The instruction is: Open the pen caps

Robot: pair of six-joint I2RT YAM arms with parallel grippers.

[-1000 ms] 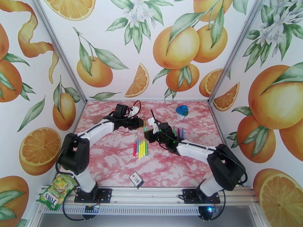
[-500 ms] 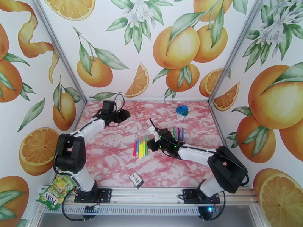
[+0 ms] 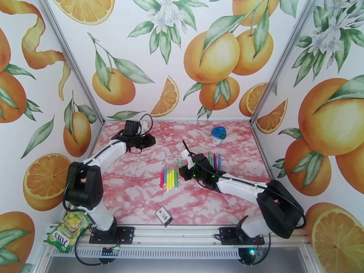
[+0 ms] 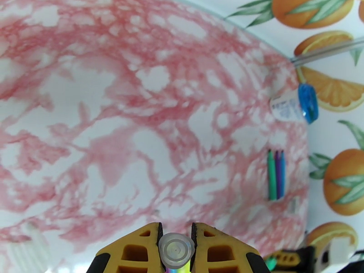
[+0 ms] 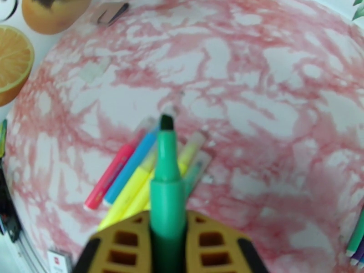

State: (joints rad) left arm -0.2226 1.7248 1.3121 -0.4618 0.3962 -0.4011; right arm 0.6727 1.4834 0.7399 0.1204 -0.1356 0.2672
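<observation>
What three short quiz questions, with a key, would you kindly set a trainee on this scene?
1. True or false: the green marker in the right gripper has its tip bare.
2. The left gripper is shut on: A, a small round cap; B, a pink pen; C, nothing.
3. How many pens lie together near the right edge of the table?
Key: 1 true; 2 A; 3 three.

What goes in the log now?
left gripper: shut on clear round pen cap | right gripper: shut on uncapped green marker pen | cap: off
</observation>
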